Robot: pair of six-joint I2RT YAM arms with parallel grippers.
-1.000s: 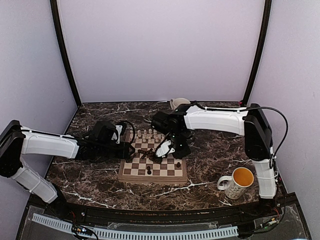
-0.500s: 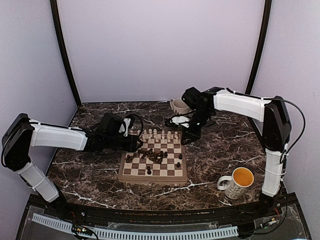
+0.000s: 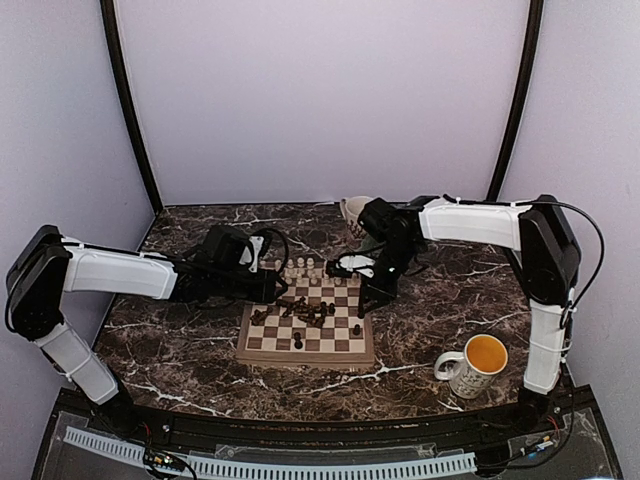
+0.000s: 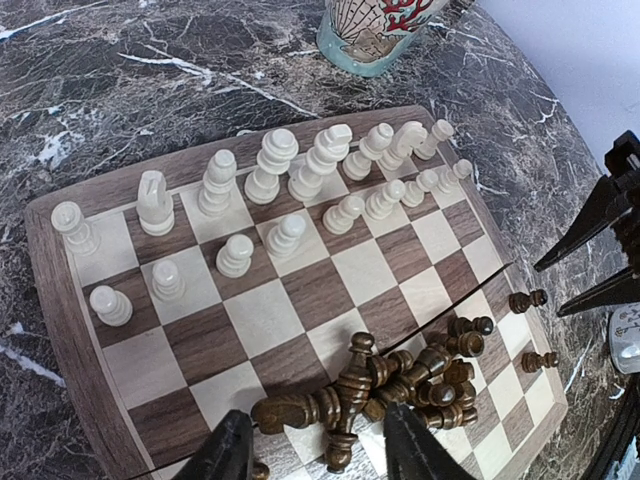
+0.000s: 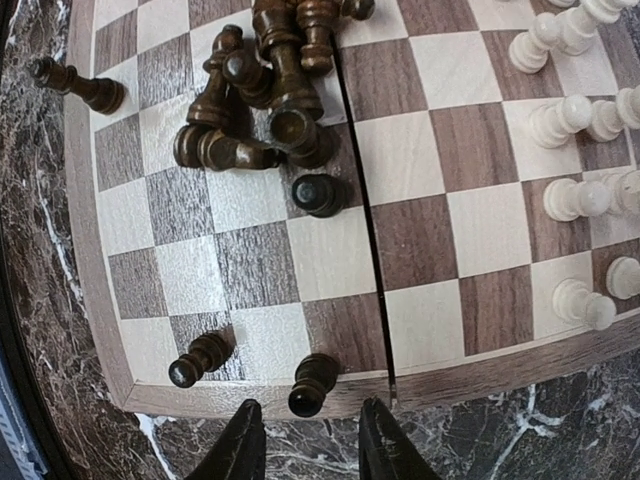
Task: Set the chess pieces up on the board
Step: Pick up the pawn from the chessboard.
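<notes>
Top view: I find the board [image 3: 300, 359] mid-table. Cream pieces [image 3: 303, 268] stand along its far rows, and dark pieces [image 3: 305, 312] lie heaped.

Left wrist: the left gripper [image 4: 320, 462] is partly open and empty above that heap.

Right wrist: the right gripper [image 5: 305, 450] is narrowly parted and empty, just beside a dark pawn [image 5: 312, 385].

I judge the pieces light, smooth and easily toppled; pinch below the head.

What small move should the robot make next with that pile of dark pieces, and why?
Probably lower the left end effector onto a toppled piece in the dark heap: it hangs open right there, the white pieces stand in rows, and the dark ones lie jumbled on the board.
</notes>
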